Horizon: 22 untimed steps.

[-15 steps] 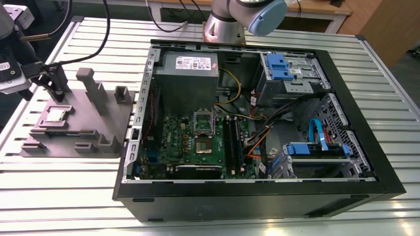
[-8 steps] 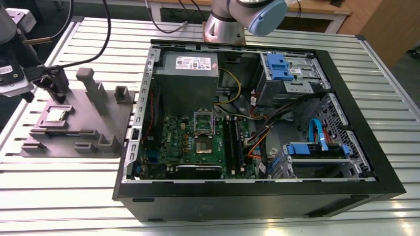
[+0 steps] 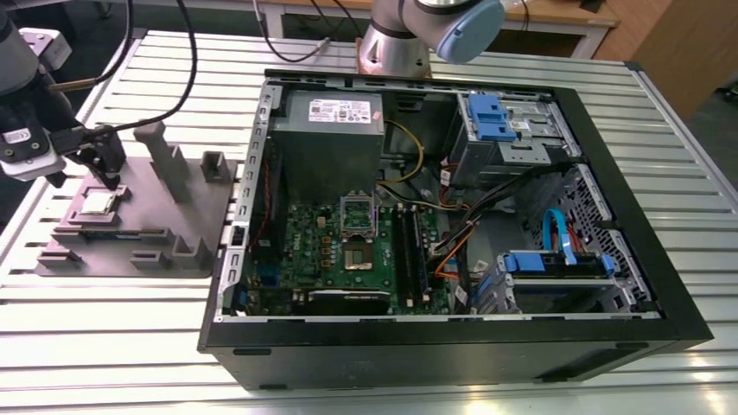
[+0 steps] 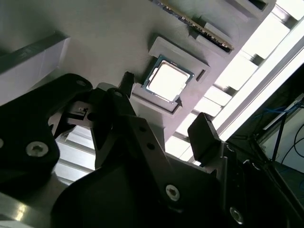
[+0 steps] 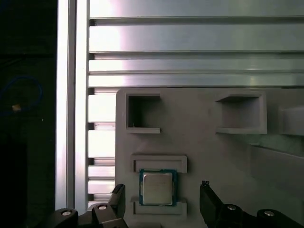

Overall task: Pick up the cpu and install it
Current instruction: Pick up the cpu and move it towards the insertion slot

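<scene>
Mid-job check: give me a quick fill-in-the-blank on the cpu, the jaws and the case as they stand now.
1. The cpu lies flat in a recess of the ____ plate.
2. The gripper hangs above it, jaws ____.
3. In the exterior view, the computer case stands on the cpu's ____.
Missing words: grey; open; right.

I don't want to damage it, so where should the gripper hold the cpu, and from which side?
Take the cpu by its two bare opposite edges, coming straight down from above. It lies flat in a shallow seat on the grey plate, with raised lips along the other two edges; the open gripper straddles the free ones.
</scene>
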Tool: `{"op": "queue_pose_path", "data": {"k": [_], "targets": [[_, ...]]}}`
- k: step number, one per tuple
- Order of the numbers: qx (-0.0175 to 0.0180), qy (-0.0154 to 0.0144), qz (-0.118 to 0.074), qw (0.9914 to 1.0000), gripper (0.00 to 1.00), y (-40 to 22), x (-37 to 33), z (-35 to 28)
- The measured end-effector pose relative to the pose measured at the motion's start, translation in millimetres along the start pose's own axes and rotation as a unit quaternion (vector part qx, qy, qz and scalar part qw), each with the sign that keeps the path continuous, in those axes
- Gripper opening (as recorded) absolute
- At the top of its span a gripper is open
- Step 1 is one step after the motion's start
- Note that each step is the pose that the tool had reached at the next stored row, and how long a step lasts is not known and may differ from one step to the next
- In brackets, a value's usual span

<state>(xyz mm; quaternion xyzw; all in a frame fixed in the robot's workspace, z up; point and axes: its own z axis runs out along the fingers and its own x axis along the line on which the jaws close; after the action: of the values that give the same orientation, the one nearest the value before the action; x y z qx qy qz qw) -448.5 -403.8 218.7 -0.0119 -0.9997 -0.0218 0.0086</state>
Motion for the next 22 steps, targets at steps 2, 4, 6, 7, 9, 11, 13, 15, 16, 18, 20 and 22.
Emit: {"op": "queue_pose_path", "data": {"k": [2, 4, 6, 7, 9, 11, 13, 15, 16, 18, 20, 22], "targets": [[0.0, -0.0001, 0.0, 1.0, 0.71, -0.2, -0.1, 3.5], [0.0, -0.0001, 0.001, 1.0, 0.64, -0.7, -0.2, 6.7], [0.0, -0.0001, 0.001, 1.0, 0.64, -1.2, -0.2, 10.1], [0.0, -0.0001, 0.001, 1.0, 0.64, -1.4, -0.2, 11.5], [0.0, 0.0, 0.001, 1.0, 0.64, -1.9, -0.2, 14.1], [0.0, -0.0001, 0.001, 1.0, 0.64, -2.1, 0.1, 15.9], [0.0, -0.0001, 0.001, 1.0, 0.64, -2.2, 0.5, 16.8], [0.0, -0.0001, 0.001, 1.0, 0.64, -2.2, 0.9, 17.2], [0.0, -0.0001, 0.001, 1.0, 0.64, -2.1, 1.0, 17.2], [0.0, -0.0001, 0.001, 1.0, 0.64, -2.2, 1.0, 17.5], [0.0, -0.0001, 0.001, 1.0, 0.71, -2.3, 1.0, 20.4], [0.0001, -0.0001, 0.001, 1.0, 0.71, -2.6, 1.0, 23.9]]}}
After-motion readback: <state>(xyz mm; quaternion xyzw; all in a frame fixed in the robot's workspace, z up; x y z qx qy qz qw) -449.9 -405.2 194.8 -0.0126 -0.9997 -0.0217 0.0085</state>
